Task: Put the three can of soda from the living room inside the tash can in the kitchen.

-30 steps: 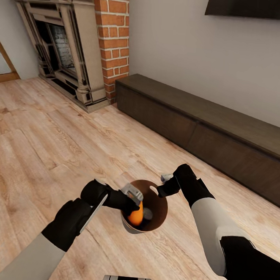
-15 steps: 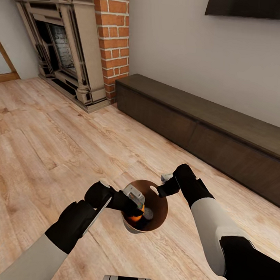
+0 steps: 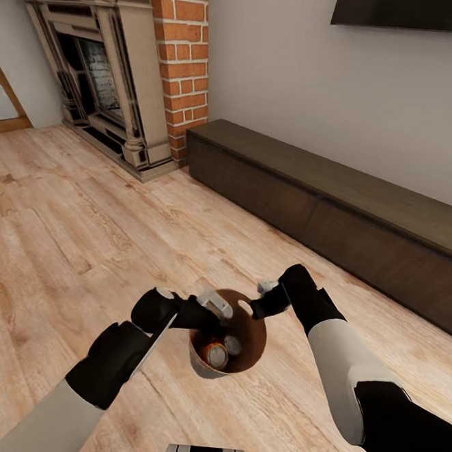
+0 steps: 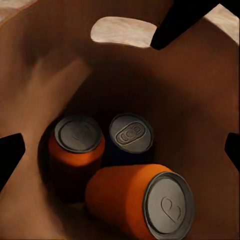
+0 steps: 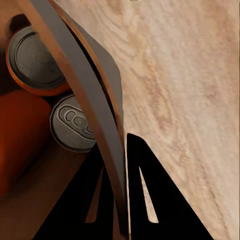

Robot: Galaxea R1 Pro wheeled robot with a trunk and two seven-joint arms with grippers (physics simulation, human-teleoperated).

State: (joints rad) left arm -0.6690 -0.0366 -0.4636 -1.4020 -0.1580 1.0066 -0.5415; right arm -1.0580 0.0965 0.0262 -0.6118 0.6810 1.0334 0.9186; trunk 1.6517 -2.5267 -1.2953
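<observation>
Orange cans [image 4: 135,200] lie inside the bin [image 3: 259,352]; right jaws clamp its rim, left jaws apart above.

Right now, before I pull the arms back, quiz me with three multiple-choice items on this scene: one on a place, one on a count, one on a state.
1. Where does the trash can stand?
A. on the wood floor
B. on the dark cabinet
C. inside the fireplace

2. How many cans lie in the bin?
A. one
B. two
C. three

3. What is the right gripper doing?
A. hanging open above the floor
B. shut on the bin's wall
C. shut on a can

Answers:
1. A, the head view shows the bin on the planks between both arms.
2. C, the left wrist view shows three grey can ends inside the bin.
3. B, the right wrist view shows the bin's wall pinched between the two fingers.
</observation>
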